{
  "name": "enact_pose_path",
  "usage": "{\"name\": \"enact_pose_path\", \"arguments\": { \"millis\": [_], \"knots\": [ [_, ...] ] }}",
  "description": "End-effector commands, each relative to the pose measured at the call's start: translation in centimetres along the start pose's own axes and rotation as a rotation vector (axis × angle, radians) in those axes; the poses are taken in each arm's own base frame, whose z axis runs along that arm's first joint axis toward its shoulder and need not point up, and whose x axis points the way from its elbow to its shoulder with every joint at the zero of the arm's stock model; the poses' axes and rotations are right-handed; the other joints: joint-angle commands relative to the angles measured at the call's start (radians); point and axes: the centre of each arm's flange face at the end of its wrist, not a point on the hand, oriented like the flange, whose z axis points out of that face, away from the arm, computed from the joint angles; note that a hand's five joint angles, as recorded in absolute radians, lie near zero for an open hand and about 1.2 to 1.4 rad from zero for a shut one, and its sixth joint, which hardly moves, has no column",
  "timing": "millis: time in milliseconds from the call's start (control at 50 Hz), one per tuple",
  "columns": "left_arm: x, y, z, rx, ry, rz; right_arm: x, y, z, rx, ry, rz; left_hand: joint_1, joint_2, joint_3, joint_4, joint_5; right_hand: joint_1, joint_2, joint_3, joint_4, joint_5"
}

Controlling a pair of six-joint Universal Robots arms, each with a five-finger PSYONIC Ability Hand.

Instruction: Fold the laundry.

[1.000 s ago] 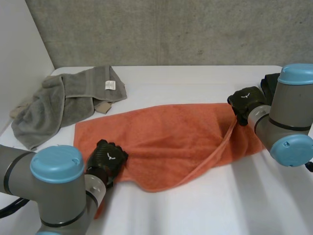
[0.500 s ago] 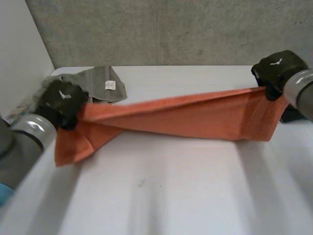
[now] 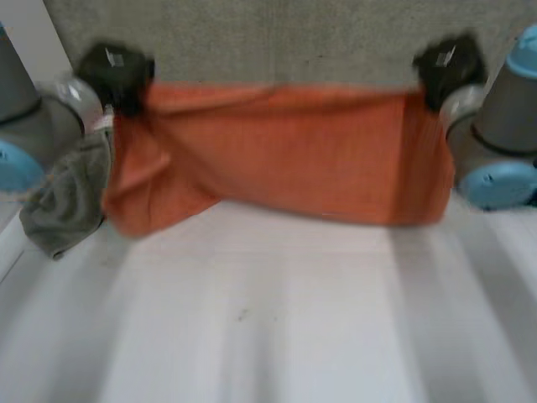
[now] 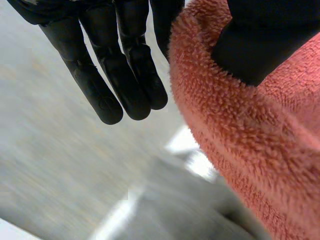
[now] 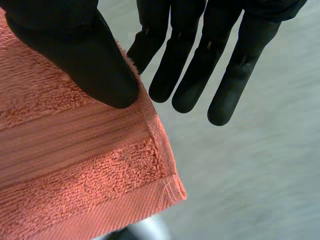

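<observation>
My left hand [image 3: 113, 71] pinches one end of the orange towel's [image 3: 277, 155] top edge under its thumb, and its other fingers [image 4: 125, 75] are straight and free. My right hand [image 3: 445, 67] clamps the opposite top corner the same way, thumb pressed beside the hem band. Between them the towel hangs spread wide above the white table [image 3: 294, 319], its lower edge sagging deeper on my left side; I cannot tell whether it touches the tabletop. A crumpled grey towel [image 3: 67, 189] lies at the table's left edge. A grey concrete wall [image 3: 277, 38] stands behind.
</observation>
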Motion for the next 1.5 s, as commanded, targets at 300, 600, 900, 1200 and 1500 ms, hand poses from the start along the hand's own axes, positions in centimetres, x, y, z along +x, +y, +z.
{"name": "enact_pose_path", "arguments": {
  "millis": [300, 600, 900, 1200, 1500],
  "knots": [
    [-2.2, -4.3, -1.4, 0.215, -0.074, -0.183, 4.7, -4.4, -1.6, 0.286, 0.193, 0.184, 0.266, 0.201, 0.207, 0.198, 0.23, 0.259, 0.222, 0.207, 0.2, 0.195],
    [5.5, 13.2, -4.8, -0.231, 0.294, -0.046, -5.9, 8.3, -8.9, -0.202, -0.295, 0.132, 0.07, 0.005, 0.011, 0.002, 0.034, 0.259, 0.222, 0.207, 0.2, 0.195],
    [3.3, 12.4, -7.0, -0.276, 0.222, -0.069, -5.8, 8.9, -9.0, -0.232, -0.281, 0.146, -0.697, -0.761, -0.756, -0.764, -0.733, 0.259, 0.222, 0.207, 0.2, 0.195],
    [3.3, 13.2, -12.1, -0.388, 0.157, -0.113, -5.7, 8.9, -9.1, -0.241, -0.27, 0.156, -0.254, -0.318, -0.313, -0.321, -0.289, 0.259, 0.222, 0.207, 0.2, 0.195],
    [4.1, 15.4, -9.9, -0.406, 0.19, -0.01, -6.5, 8.9, -9.7, -0.244, -0.296, 0.141, -0.55, -0.614, -0.609, -0.617, -0.586, 0.259, 0.222, 0.207, 0.2, 0.195]
  ]
}}
